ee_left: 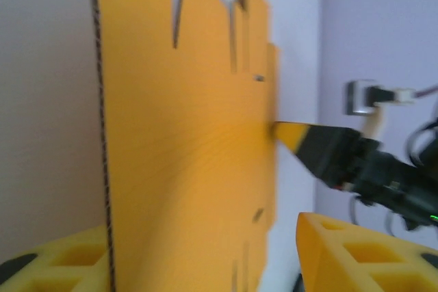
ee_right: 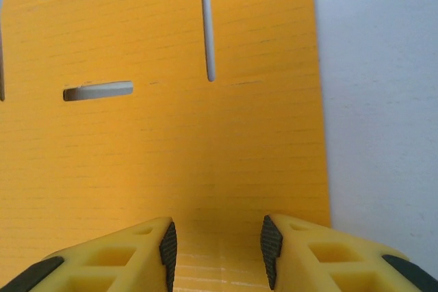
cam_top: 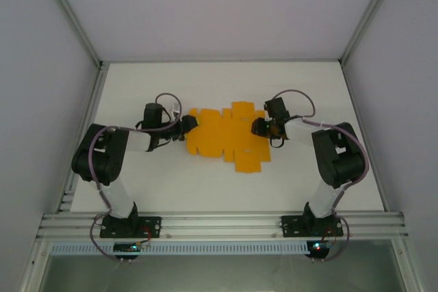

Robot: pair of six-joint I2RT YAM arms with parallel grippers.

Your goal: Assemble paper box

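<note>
The paper box [cam_top: 226, 136] is a flat bright orange die-cut sheet with flaps and slots, lying mid-table between both arms. My left gripper [cam_top: 187, 126] is at the sheet's left edge. In the left wrist view its yellow fingers [ee_left: 356, 251] stand apart on either side of the sheet [ee_left: 185, 141], with a gap on the right side, and the gripper [ee_left: 205, 237] is open. My right gripper [cam_top: 260, 126] is at the sheet's right side. Seen from the right wrist, it [ee_right: 217, 241] is open just over the card [ee_right: 171, 148], nothing between its pads.
The white table [cam_top: 150, 182] is enclosed by pale walls with metal posts at the back corners [cam_top: 101, 63]. An aluminium rail [cam_top: 219, 223] carrying both arm bases runs along the near edge. Bare table lies behind and in front of the sheet.
</note>
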